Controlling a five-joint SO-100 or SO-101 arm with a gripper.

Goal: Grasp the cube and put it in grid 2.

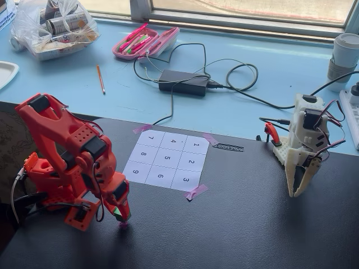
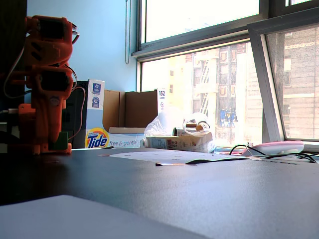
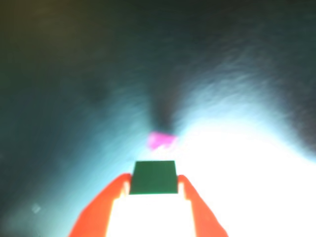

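Bare black bench (image 1: 235, 224) lies open between the orange arm's tool (image 1: 122, 217) and the white numbered paper sheet (image 1: 167, 160); a white idle arm (image 1: 305, 148) stands near the right edge.

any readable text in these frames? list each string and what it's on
"1" to "9": cells of the numbered sheet; grid 2 reads "2".
"Tide", "free & gentle": detergent box.
"152": white tag; smaller print under it unreadable.
Black label beside the sheet: too small to read.
Cans in the plastic bag: blurred.
Wrist view: no text.

Your black table (image 1: 241, 224) carries the taped numbered sheet (image 1: 165, 161), grid 2 (image 1: 191, 163) included, and both arm bases.
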